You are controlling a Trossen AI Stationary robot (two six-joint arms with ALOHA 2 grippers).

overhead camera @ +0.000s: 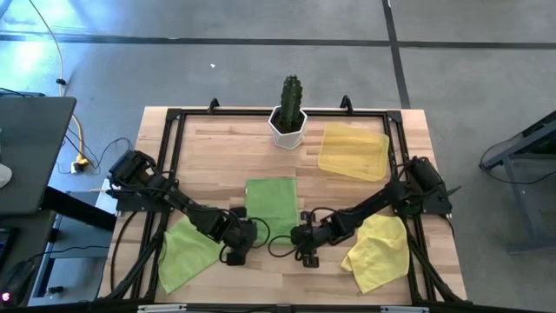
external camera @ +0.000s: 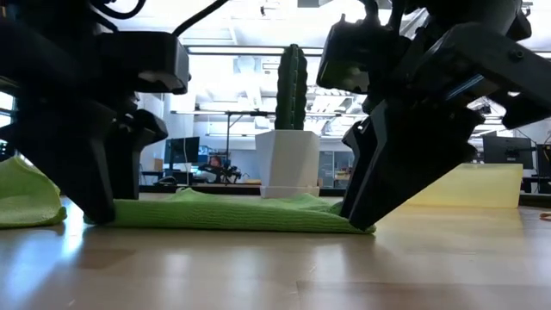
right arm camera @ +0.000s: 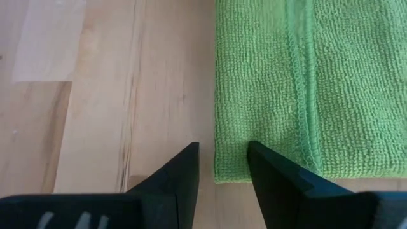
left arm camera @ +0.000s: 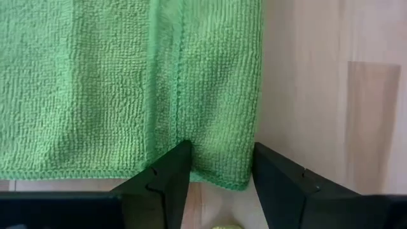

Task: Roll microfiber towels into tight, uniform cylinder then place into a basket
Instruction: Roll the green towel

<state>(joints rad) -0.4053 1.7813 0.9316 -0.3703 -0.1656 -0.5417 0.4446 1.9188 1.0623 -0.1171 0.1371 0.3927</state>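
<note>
A: Where do things sit right now?

B: The folded green towel (overhead camera: 271, 202) lies flat at the counter's (overhead camera: 217, 148) centre. The left claw (overhead camera: 242, 243) is at about 7 o'clock from it and the right claw (overhead camera: 305, 244) at about 5 o'clock, each at a near corner. In both wrist views the jaws stand parted with the towel's corner edge between the tips, not yet pinched; neither claw has hold of anything.

A: What could spoil the roll?

B: Uneven bites, I'd say. In the right wrist view only a thin strip of the side edge sits between the jaws, so a close there may catch one layer or slip off. The towel is doubled, with a hem seam running along it; grabbing only the top layer would unfold it rather than start a roll.

A: Anything else nearby?

B: The second green towel (overhead camera: 187, 250) lies crumpled at 8 o'clock, touching the left arm's path, and the yellow towel (overhead camera: 379, 251) at 4 o'clock under the right arm. Either could be dragged. The basket (overhead camera: 354, 151) waits empty at 1 o'clock beside the cactus pot (overhead camera: 287, 127).
</note>
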